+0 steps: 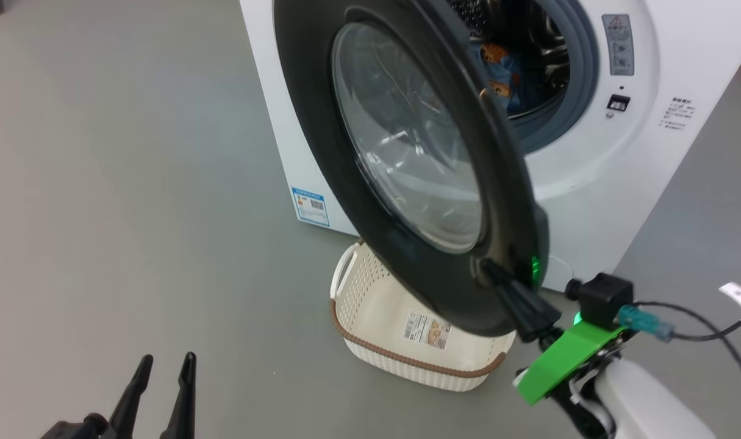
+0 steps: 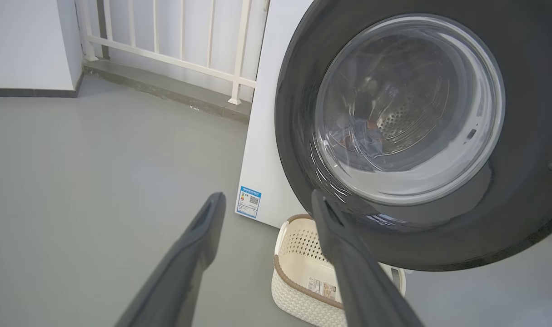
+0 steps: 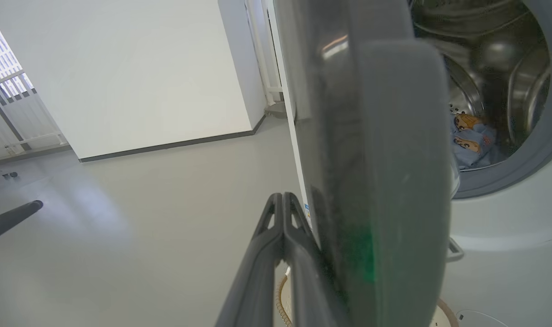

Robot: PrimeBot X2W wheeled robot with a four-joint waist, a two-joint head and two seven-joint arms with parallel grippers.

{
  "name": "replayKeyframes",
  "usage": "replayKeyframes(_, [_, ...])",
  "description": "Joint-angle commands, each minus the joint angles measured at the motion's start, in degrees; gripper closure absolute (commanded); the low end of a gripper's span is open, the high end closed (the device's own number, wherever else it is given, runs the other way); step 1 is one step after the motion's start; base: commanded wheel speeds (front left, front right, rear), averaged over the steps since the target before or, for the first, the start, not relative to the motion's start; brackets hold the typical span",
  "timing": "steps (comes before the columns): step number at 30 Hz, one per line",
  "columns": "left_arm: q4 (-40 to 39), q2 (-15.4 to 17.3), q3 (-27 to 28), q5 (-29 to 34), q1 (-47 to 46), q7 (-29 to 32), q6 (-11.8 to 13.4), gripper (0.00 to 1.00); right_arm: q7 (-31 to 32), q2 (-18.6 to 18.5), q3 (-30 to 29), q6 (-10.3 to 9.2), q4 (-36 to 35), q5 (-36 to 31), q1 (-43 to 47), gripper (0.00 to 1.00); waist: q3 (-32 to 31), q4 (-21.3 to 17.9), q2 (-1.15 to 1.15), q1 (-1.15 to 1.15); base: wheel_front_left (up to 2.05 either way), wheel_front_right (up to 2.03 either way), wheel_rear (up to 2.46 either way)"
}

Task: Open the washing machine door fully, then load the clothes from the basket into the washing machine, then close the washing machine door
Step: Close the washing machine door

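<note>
The white washing machine [image 1: 596, 183] has its black-rimmed door [image 1: 321, 122] standing partly open, swung out over the basket [image 1: 370, 292]. Blue clothes [image 1: 498, 73] with orange bears lie in the steel drum; the right wrist view shows the clothes [image 3: 473, 141] too. The cream basket [image 2: 282, 277] sits on the floor under the door with just a paper label inside. My right gripper [image 1: 487, 267] is shut, its tips resting against the outer face of the door's lower rim [image 3: 380, 159]. My left gripper [image 1: 163, 366] hangs open and empty over the floor at the lower left, well clear of the door [image 2: 298, 113].
Grey floor stretches to the left of the machine. A white railing [image 2: 166, 45] and wall stand behind it. A black cable [image 1: 699, 314] with a white tag trails from my right wrist. A blue label [image 1: 310, 206] marks the machine's lower corner.
</note>
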Motion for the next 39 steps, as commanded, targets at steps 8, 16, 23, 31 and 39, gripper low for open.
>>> replayKeyframes(8, [-1.82, 1.32, 1.55, -0.92, -5.12, -0.7, -0.19, 0.0, -0.27, -2.76, -6.97, 0.08, -0.43, -1.44, -5.5, 1.0, 6.66, 0.53, 0.0, 0.0, 0.0, 0.0, 0.0])
replayKeyframes(16, [-2.03, 0.87, 1.37, -1.24, -8.07, -0.7, -0.19, 0.0, -0.27, -5.86, -11.69, 0.08, 0.33, -1.41, -11.41, 1.0, 12.31, 0.59, 0.0, 0.0, 0.0, 0.0, 0.0])
replayKeyframes(23, [-2.27, 0.34, 0.94, -1.34, -10.28, -0.7, -0.19, 0.0, -0.27, -9.52, -11.07, 0.08, 4.61, -1.21, -18.1, 1.0, 15.68, 0.92, 0.0, 0.0, 0.0, 0.0, 0.0])
replayKeyframes(31, [-2.37, 0.0, 0.69, -1.47, -11.76, -0.7, -0.19, 0.0, -0.27, -13.14, -8.65, 0.08, 8.23, -0.35, -25.97, 1.0, 18.9, 1.43, 0.0, 0.0, 0.0, 0.0, 0.0])
replayKeyframes(39, [-2.51, -0.29, 0.48, -1.6, -12.95, -0.7, -0.19, 0.0, -0.27, -15.41, -9.24, 0.08, 13.39, -0.36, -33.37, 1.0, 20.86, 2.25, 0.0, 0.0, 0.0, 0.0, 0.0])
